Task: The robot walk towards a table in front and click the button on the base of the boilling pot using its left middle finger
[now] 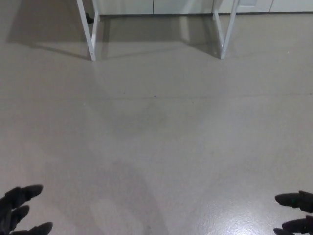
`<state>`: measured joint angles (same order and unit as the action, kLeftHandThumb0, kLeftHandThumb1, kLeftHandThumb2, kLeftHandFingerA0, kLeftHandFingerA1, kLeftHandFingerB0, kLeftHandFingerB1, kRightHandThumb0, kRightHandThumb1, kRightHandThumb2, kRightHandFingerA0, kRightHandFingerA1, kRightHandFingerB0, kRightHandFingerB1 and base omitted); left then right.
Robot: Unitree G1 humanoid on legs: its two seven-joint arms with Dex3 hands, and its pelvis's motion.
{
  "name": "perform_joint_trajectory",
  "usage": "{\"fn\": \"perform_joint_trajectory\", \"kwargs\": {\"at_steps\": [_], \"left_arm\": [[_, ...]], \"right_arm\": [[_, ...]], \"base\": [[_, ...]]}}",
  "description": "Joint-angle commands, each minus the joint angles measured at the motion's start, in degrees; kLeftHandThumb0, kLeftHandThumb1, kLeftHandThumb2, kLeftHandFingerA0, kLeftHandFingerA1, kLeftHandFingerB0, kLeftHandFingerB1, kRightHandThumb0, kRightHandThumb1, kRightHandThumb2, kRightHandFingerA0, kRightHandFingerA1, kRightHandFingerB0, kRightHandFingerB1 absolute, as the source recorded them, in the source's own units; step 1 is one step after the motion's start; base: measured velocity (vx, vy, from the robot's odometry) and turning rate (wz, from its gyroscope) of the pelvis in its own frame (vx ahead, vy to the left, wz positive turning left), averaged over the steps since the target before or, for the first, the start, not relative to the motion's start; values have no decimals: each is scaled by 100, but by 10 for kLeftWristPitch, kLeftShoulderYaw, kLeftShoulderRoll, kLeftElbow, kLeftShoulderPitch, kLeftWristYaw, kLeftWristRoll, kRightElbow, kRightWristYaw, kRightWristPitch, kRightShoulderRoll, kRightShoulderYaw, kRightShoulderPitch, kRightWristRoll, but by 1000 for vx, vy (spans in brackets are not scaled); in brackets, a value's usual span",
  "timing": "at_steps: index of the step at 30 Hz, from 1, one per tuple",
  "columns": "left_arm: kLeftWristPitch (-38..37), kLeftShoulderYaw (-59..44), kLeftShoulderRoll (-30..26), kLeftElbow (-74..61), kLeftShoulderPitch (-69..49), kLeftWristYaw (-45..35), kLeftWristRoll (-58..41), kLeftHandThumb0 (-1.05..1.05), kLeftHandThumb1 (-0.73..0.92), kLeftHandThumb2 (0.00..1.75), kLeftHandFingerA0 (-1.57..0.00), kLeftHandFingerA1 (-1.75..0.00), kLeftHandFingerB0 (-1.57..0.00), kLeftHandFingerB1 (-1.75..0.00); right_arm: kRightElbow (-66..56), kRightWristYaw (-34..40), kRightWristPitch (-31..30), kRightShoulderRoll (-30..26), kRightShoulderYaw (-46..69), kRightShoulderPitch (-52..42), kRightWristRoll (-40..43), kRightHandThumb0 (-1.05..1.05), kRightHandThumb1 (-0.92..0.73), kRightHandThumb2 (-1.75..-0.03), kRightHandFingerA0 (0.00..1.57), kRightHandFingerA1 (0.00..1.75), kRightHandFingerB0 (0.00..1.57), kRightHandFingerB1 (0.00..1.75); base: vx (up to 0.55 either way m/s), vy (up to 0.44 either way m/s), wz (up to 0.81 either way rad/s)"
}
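L hand [19, 208] low at bottom-left corner, fingers spread apart, holding nothing. R hand [296, 214] at bottom-right edge, three fingers showing w/ a gap between, also empty. Between and beyond them: bare grey floor [156, 142], faint shadows on it. Far up top, two white worktop legs [91, 34] [226, 32]; worktop surface itself out of frame. Pot and its button not visible. Judgement: early stage, approach walk mostly left, button press not yet done
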<state>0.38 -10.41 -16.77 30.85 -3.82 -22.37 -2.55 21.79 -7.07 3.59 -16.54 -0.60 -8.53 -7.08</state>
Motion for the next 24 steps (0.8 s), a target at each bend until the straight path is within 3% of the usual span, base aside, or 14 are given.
{"fn": "perform_joint_trajectory", "kwargs": {"at_steps": [1,11,24], "left_arm": [[1,-10,-18,1,-4,-62,-45,-3,37,84,-21,-53,-16,-49],[7,-5,-22,-6,-2,-63,-46,-4,36,84,-22,-53,-16,-50],[2,18,-12,-21,-70,-52,-29,-5,36,83,-24,-54,-17,-49]], "right_arm": [[-5,-20,16,-11,6,-10,11,-44,-33,-65,74,57,56,53],[3,-26,27,-12,10,-6,9,-44,-33,-65,74,57,57,54],[7,-21,44,-16,5,-79,0,-44,-34,-65,73,57,55,53]], "base": [[0,0,0],[0,0,0],[26,27,0]]}}
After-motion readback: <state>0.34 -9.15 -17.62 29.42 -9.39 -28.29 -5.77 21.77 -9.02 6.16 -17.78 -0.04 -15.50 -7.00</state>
